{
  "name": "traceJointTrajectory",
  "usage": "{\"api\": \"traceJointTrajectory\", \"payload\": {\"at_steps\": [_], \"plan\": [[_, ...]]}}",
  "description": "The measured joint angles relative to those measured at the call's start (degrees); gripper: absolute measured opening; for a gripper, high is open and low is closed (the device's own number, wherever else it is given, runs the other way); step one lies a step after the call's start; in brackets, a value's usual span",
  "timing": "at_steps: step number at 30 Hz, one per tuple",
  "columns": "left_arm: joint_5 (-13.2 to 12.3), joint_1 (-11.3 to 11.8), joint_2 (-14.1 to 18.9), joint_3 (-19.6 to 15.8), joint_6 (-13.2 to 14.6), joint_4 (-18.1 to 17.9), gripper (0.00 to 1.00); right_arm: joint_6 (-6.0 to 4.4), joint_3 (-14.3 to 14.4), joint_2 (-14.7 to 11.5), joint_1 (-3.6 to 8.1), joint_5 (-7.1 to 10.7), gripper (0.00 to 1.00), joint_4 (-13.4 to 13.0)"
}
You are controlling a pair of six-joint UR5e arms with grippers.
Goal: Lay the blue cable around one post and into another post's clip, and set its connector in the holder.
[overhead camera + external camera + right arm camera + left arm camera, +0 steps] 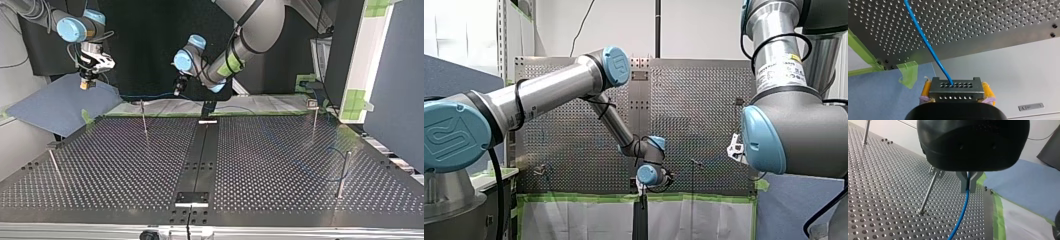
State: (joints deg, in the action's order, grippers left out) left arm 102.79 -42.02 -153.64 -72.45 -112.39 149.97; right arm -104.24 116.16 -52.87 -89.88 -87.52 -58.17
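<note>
My left arm (549,90) is a silver tube with grey joints and round light-blue caps (616,65), the nearest stamped with a raised logo. A thin black cable (519,102) loops round it. My right arm (804,125) is built alike and carries a white printed label (781,70). The left gripper (968,187) has a rounded black body and grey metal jaws. The right gripper (957,90) has a black body and yellow pads (926,87) edged in purple.
</note>
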Motion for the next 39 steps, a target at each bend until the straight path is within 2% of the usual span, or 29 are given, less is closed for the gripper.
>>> {"api": "traceJointTrajectory", "payload": {"at_steps": [7,16,27,39], "plan": [[-0.2,-0.4,0.0,1.2,-0.4,0.4,0.00,0.23,-0.5,0.5,-0.46,0.21,0.00,0.1],[-0.3,-0.2,-0.1,1.4,-0.9,1.0,0.00,-0.12,-1.6,2.7,-0.46,0.40,0.00,0.5],[0.4,0.0,-3.3,4.8,0.0,4.1,0.00,-0.53,-3.2,3.0,-0.05,0.76,0.00,1.8],[0.4,0.6,-3.7,6.1,0.0,4.9,0.00,-0.30,-3.8,3.2,0.20,0.91,0.00,2.1]]}}
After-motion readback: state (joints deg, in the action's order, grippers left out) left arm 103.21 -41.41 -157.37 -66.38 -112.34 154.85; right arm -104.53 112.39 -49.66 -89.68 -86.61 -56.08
